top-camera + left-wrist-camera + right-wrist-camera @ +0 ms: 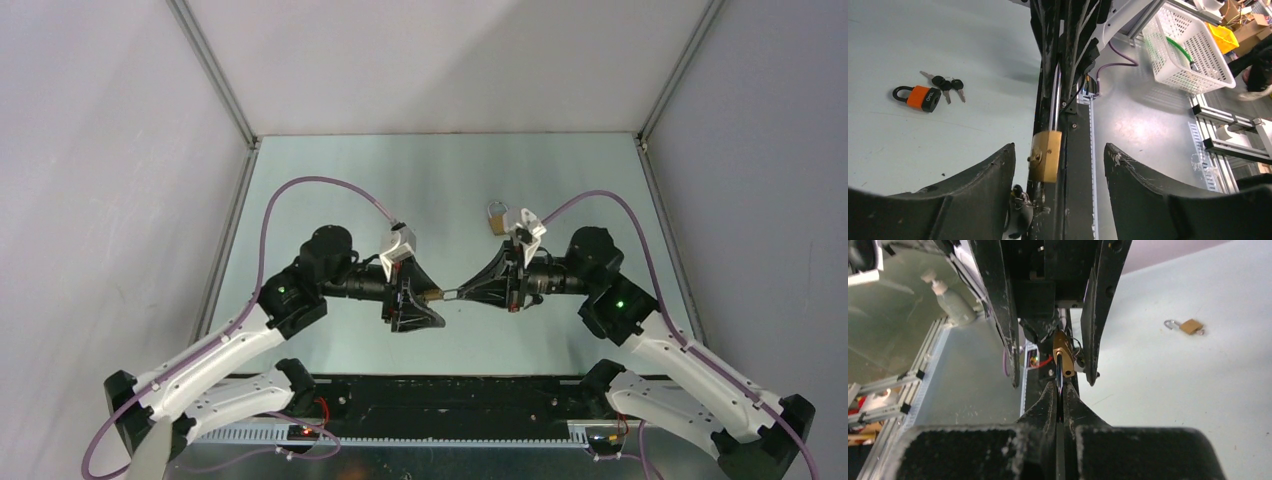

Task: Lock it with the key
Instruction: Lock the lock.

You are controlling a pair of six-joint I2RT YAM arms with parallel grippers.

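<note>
A small brass padlock (434, 294) hangs in the air between my two grippers. My right gripper (462, 292) is shut on its thin steel shackle (1059, 371), with the brass body (1064, 351) just beyond its fingertips. My left gripper (1059, 147) is open, and its fingers (998, 315) stand wide on either side of the padlock body (1045, 156) without touching it. A black-headed key on a ring (1018, 195) shows just below the body, beside my left finger. I cannot tell whether it sits in the keyhole.
A second brass padlock (497, 218) lies on the table behind the right arm and another shows in the right wrist view (1190, 326). An orange padlock (923, 97) with a bunch of keys (945, 85) lies on the table. A white basket (1188, 50) stands outside the cell.
</note>
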